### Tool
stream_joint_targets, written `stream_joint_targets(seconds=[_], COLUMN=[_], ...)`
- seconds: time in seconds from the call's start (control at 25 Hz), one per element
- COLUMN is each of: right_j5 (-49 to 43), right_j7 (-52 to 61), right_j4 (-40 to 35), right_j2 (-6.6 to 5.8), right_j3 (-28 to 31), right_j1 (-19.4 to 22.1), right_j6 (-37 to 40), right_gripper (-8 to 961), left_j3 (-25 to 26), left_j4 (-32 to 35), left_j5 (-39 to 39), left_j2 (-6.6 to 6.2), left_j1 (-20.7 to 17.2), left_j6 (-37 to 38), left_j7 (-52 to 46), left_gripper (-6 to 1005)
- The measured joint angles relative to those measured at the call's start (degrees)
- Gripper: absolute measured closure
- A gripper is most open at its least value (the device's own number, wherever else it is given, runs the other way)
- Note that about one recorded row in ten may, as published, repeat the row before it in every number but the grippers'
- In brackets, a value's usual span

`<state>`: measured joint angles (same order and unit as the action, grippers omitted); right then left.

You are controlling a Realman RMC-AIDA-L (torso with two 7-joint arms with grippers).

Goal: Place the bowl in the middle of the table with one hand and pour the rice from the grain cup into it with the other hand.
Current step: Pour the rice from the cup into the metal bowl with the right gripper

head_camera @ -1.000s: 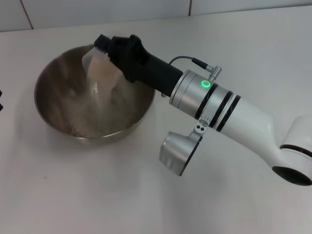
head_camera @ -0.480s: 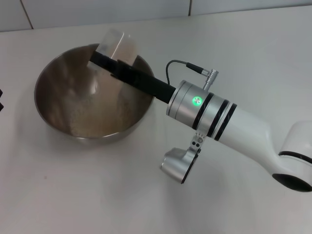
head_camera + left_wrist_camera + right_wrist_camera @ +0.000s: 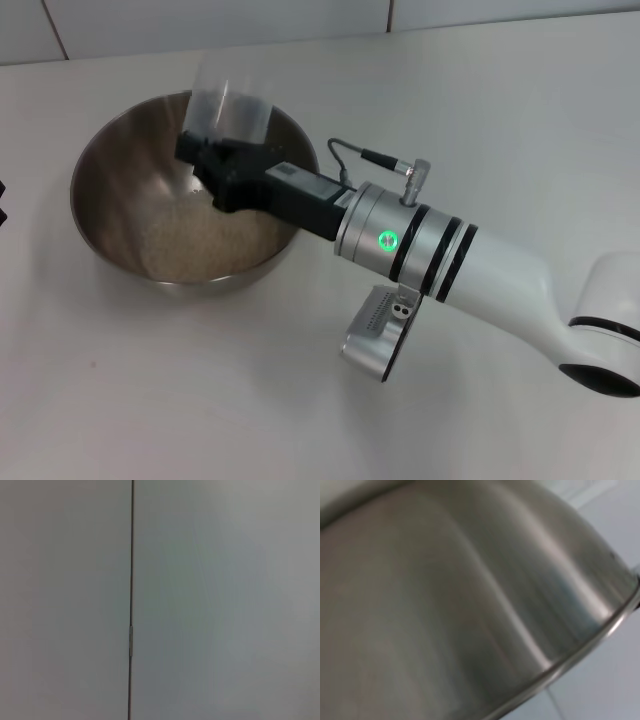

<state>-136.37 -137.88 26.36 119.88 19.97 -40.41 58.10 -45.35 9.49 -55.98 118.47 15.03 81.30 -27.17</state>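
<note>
Between 1 s back and now my right arm rolled the grain cup (image 3: pixel 228 103) from tipped mouth-down, with grains streaming out, to fully upside down above the far side of the bowl (image 3: pixel 110 170). Cup looked clear and empty to me. Rice (image 3: pixel 200 245) lay as a pale bed in the bowl's bottom. Right gripper (image 3: pixel 222 160) was closed around the lower part of the cup, holding it over the bowl's interior, not touching the rim as far as I could tell. Bowl sat on the table (image 3: pixel 200 400), left of centre in the head view. My judgement: pour was finished, what remained was to carry the cup clear and set it down. Head view gave the whole layout; right wrist view showed only the bowl's brushed steel outer wall (image 3: pixel 470 590) and rim close up, no cup, no fingers. Left wrist view showed a plain pale surface with 1 thin dark seam (image 3: pixel 131 580); left gripper not seen anywhere.
</note>
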Motion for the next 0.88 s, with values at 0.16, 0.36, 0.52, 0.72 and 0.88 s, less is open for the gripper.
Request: stream_joint_targets(seconds=[0.16, 0.36, 0.52, 0.72, 0.88], right_j5=[-2.6, -0.7, 8.1, 17.7, 22.8], right_j7=[-0.4, 5.8, 23.7, 43.5, 66.8], right_j4=[-0.8, 2.6, 10.8, 15.2, 16.4], right_j2=[0.0, -0.01, 0.0, 0.0, -0.04], right_j3=[0.5, 3.1, 4.3, 4.3, 4.3], right_j1=[-0.4, 1.1, 3.5, 4.1, 4.2], right_j6=[-0.3, -0.7, 0.8, 2.7, 5.0], right_gripper=[909, 905, 902, 897, 894], left_j3=[0.0, 0.0, 0.1, 0.0, 0.1], left_j4=[0.0, -0.4, -0.4, -0.4, -0.4], left_j5=[0.0, 0.0, 0.1, 0.1, 0.2], left_j2=[0.04, 0.06, 0.09, 0.09, 0.09], left_j1=[0.0, 0.0, 0.0, 0.1, 0.0], left_j6=[0.0, 0.0, 0.0, 0.0, 0.0], left_j7=[0.0, 0.0, 0.0, 0.0, 0.0], left_gripper=[184, 184, 184, 184, 184])
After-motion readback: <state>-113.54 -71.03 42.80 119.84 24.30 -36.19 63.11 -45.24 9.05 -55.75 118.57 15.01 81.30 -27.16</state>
